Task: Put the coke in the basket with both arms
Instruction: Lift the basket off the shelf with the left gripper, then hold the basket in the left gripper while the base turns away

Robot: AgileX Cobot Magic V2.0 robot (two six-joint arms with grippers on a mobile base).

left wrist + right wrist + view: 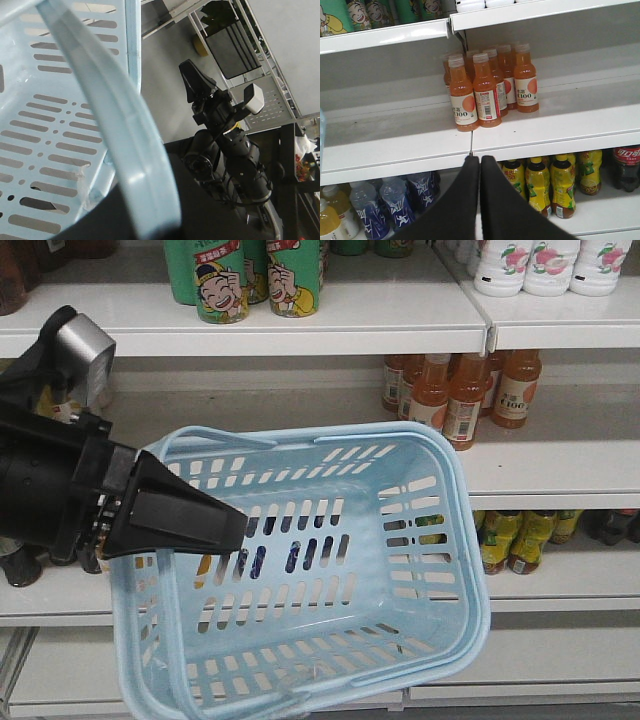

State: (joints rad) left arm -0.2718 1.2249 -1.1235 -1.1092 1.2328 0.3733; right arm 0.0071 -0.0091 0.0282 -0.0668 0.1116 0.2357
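Your left gripper (235,525), a flat black wedge, is lying across the left rim of the pale blue slotted plastic basket (300,437). Its jaws are closing on the basket's thin swing handle (125,135), which is running straight into the gripper in the left wrist view. The basket is hanging tilted in front of the white shelves (560,455), its open side facing you.

Your right gripper (475,162) is pointing at the front edge of the middle shelf, its jaws pressed flat together. A cluster of orange drink bottles (487,90) is standing on that shelf just beyond its tip.

The coke (626,167), a dark plastic bottle with a red wrap label, is standing on the lower shelf at the far right. It is sitting just right of the yellow-labelled bottles (540,185), well apart from both grippers.
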